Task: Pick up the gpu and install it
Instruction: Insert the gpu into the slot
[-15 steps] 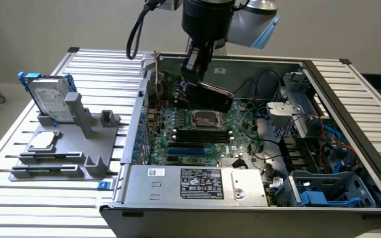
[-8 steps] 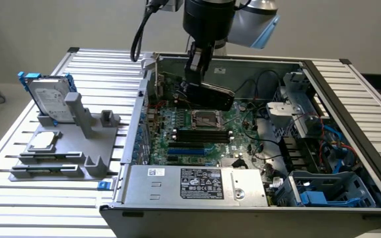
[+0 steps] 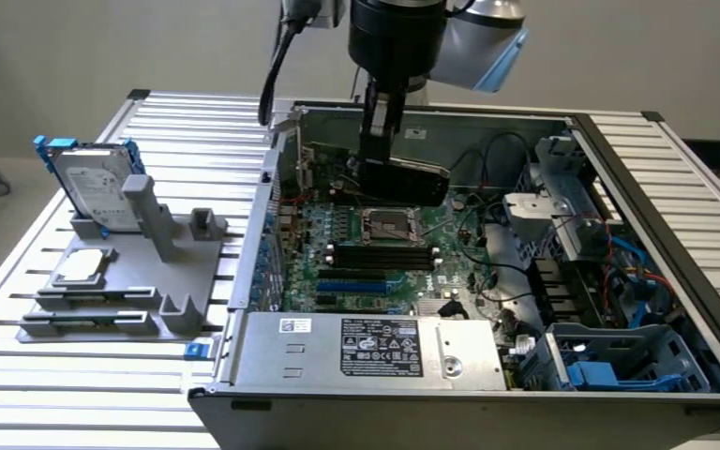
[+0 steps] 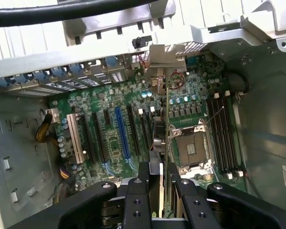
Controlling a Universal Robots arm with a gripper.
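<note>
Two fingers (image 4: 136, 200) of the gripper (image 4: 159, 191) are closed part-way onto the gpu (image 3: 404, 180), one on each face, so the thin card hangs on edge beneath the wrist. Reference landmark: the processor socket (image 3: 392, 225) on the motherboard (image 3: 335, 239). The gpu sits just short of the socket, on the side toward the near end of the computer case (image 3: 617, 164), with its black cover facing away from the socket. Whether its lower edge touches the board cannot be told. In the wrist view the card runs just beside the socket, between it and the long blue slot (image 4: 121, 133), and its silver bracket (image 4: 162, 57) reaches the slotted rear wall of the case. The memory slots (image 4: 224, 129) lie on the socket's other side, away from the card. The power supply (image 3: 373, 347) lies well apart from the socket at the near end of the case. The hard drive (image 3: 91, 183) on its gray stand (image 3: 147, 281) is outside the case, far from the socket toward the exterior view's left. Handling assessment: the gpu appears light and stiff but fragile. The smooth cover may slip under a weak grip. Grasp the upper edge across both faces, clear of the contact edge and small board parts.
</note>
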